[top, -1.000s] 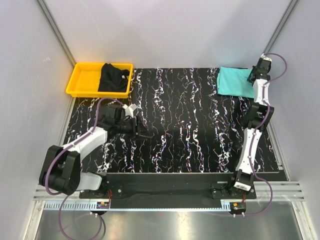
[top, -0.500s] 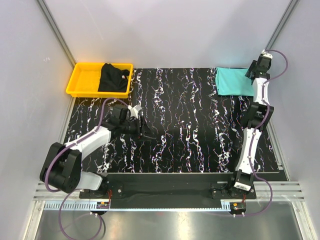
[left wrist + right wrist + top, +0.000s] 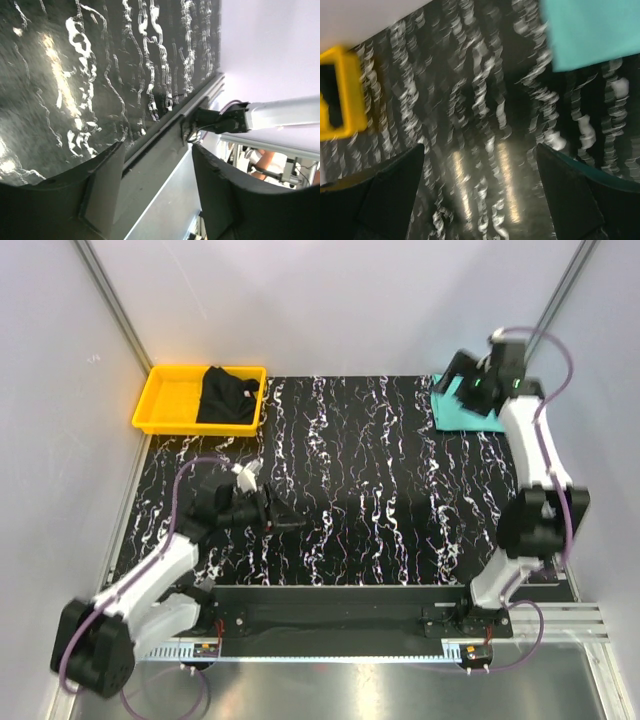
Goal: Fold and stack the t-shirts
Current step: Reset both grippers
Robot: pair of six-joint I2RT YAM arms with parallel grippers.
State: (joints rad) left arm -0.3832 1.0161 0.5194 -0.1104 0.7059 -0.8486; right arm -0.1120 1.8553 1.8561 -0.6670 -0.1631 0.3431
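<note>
right pincer (image 3: 462,390) stands wide, empty, at upper right above the teal shirt (image 3: 595,30); left pincer (image 3: 157,147) parted, empty, over the counter (image 3: 380,470).

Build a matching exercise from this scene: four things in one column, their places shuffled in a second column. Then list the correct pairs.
Things:
1. black t-shirt
2. turquoise t-shirt
3. yellow tray
4. left claw

Places:
A. over the near left part of the table, open and empty
B. lying in the yellow tray
C. at the far left corner of the table
D. at the far right corner of the table

Pairs: 1-B, 2-D, 3-C, 4-A
</note>
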